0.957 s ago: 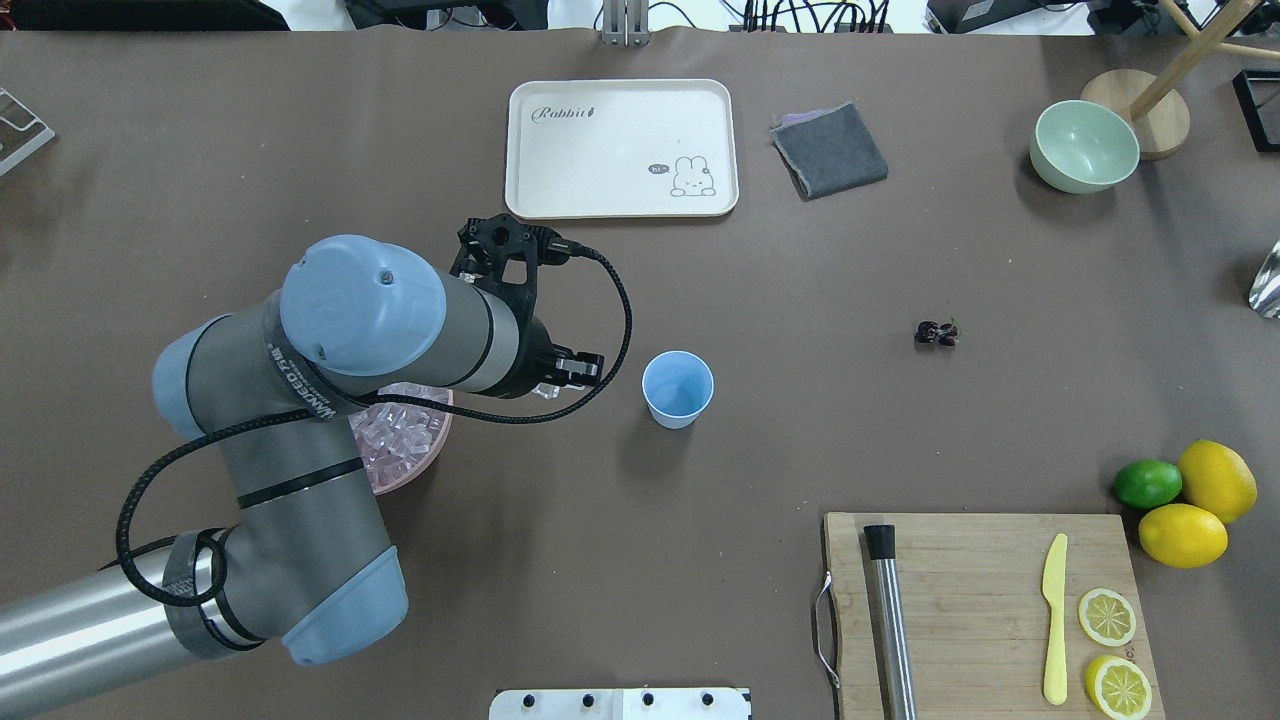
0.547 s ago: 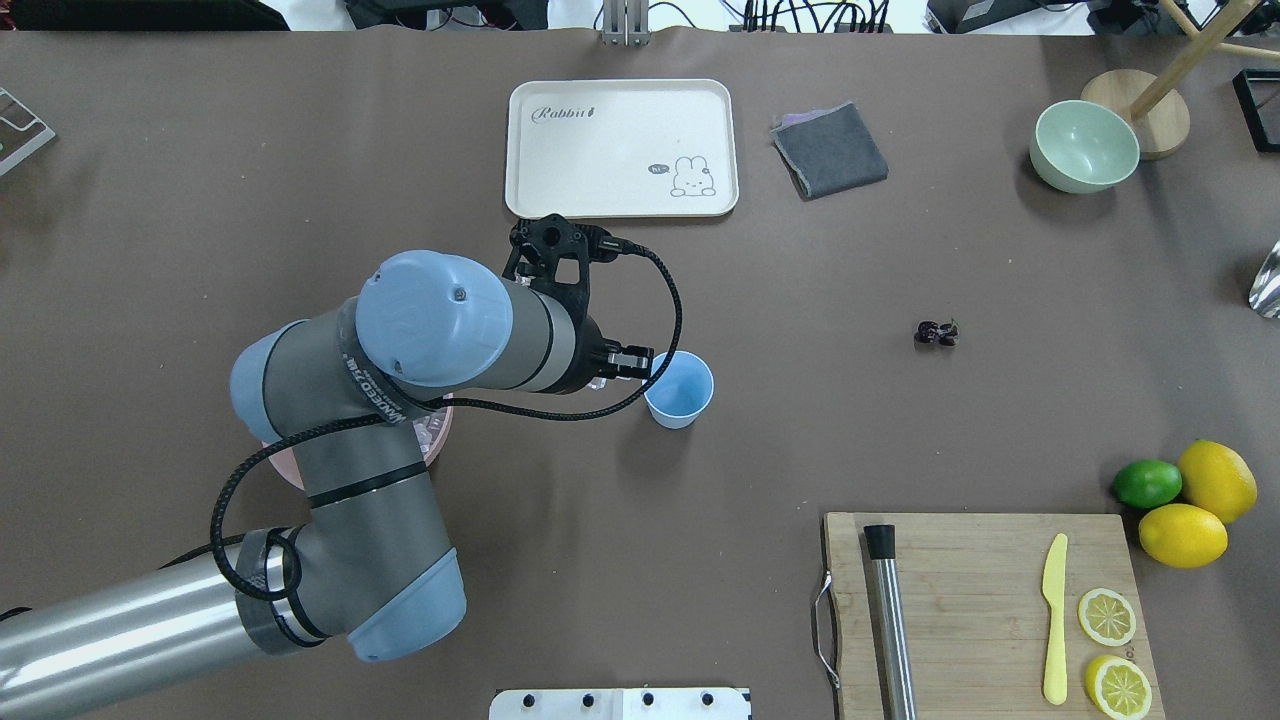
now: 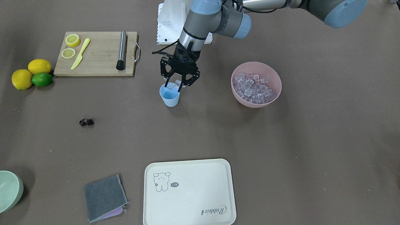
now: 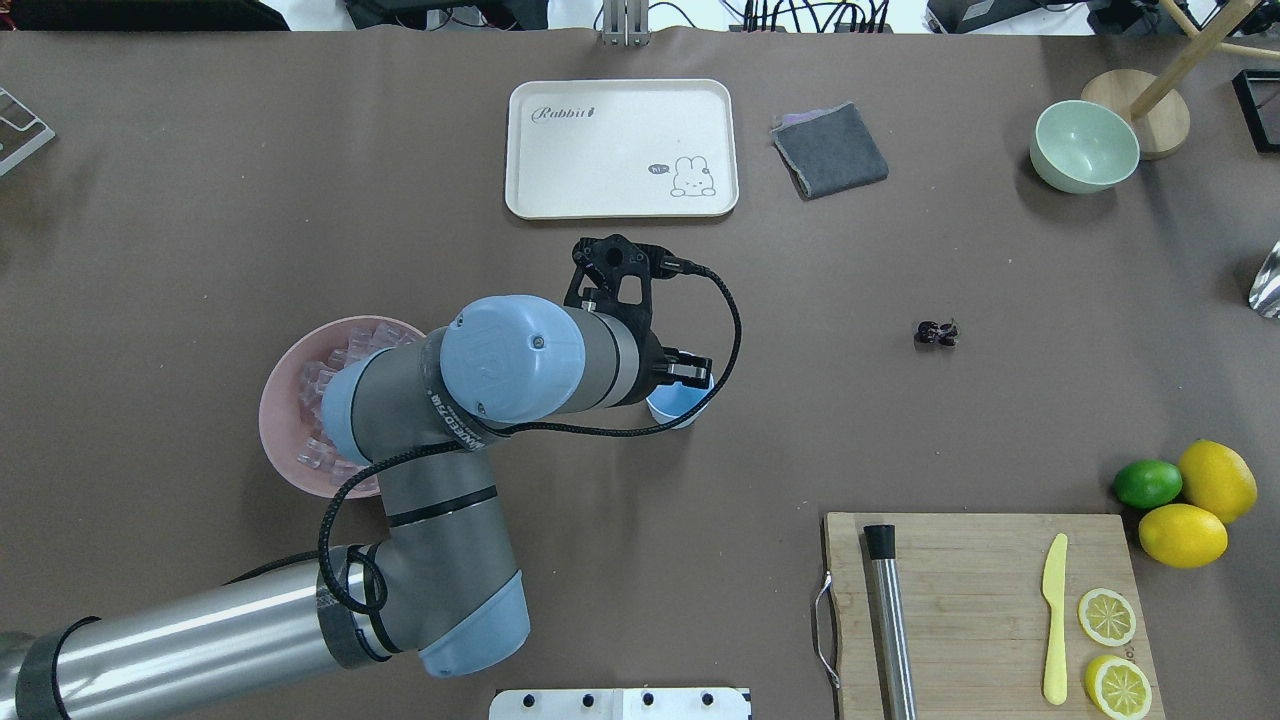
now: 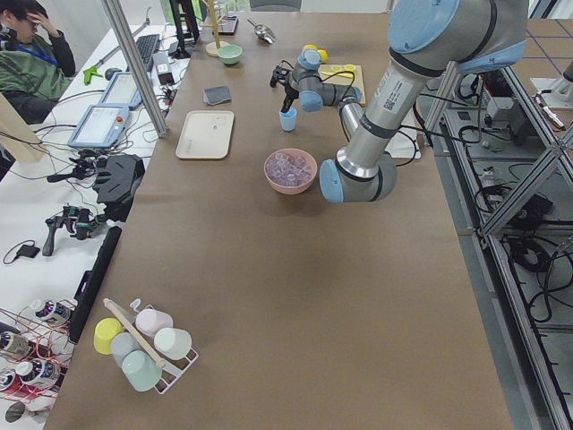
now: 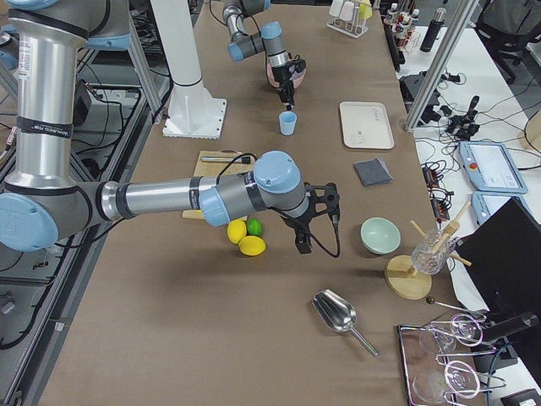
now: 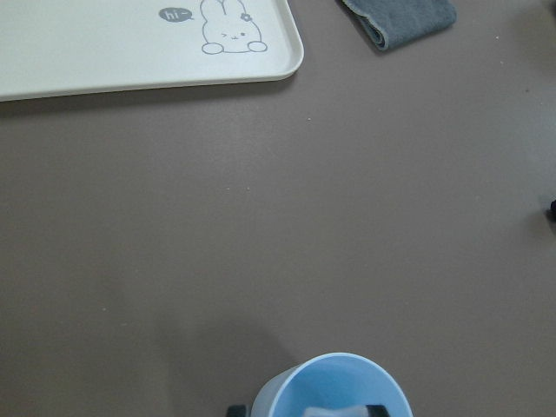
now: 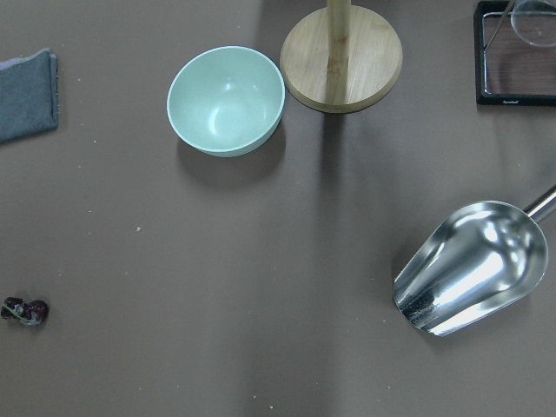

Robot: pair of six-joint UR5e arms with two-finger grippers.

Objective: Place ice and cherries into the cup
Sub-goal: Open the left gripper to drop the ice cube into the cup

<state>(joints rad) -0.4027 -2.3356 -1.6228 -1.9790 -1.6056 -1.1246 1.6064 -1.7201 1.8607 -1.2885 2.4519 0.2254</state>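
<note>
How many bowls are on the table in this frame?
2. The pink bowl of ice sits on the robot's left of the cup; the empty pale green bowl stands far right, beside a wooden stand. None appear hidden.

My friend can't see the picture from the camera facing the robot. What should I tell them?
The robot's left gripper holds ice just above a small blue cup on a brown table. A pink bowl of more ice sits on the picture's right, and two dark cherries lie on its left.
</note>
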